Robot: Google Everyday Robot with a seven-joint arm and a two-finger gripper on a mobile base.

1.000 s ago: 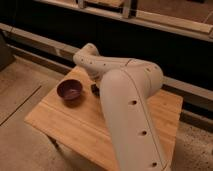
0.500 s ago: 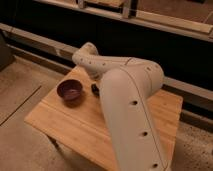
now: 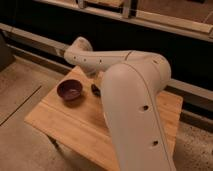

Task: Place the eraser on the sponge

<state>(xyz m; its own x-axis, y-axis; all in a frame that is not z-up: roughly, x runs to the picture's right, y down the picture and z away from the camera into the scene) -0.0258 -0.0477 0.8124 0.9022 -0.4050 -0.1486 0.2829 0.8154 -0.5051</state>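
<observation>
arm: white arm [image 3: 131, 95] is reaching from 5 o'clock of the view toward 11 o'clock, then bending down over the far half of the wooden table [image 3: 60, 117] and blocking much of it.
gripper: hanging below the wrist at 3 o'clock of the bowl, near the table's far edge, with the arm's bulk hiding nearly all of it. Released, clenched or grasping something: cannot tell.
dark bit: a small dark bit [image 3: 95, 90] is peeking out just beside the bowl at its 3 o'clock, against the arm's outline. It looks like the eraser, not the gripper tip.
bowl: maroon bowl [image 3: 70, 91] is sitting upright toward the table's 10 o'clock side.
eraser: likely that dark bit.
sponge: not showing, likely hidden behind the arm.
stage: the scene is fitting a gripper rising above the table; whether it is open or holding anything, cannot tell.
risk, bowl: the wrist is working close to the bowl, so a sideways drift toward 9 o'clock could be knocking it.
risk, block: the eraser is small, so an off-centre pinch or an early letting-go could be sending it off the sponge.
</observation>
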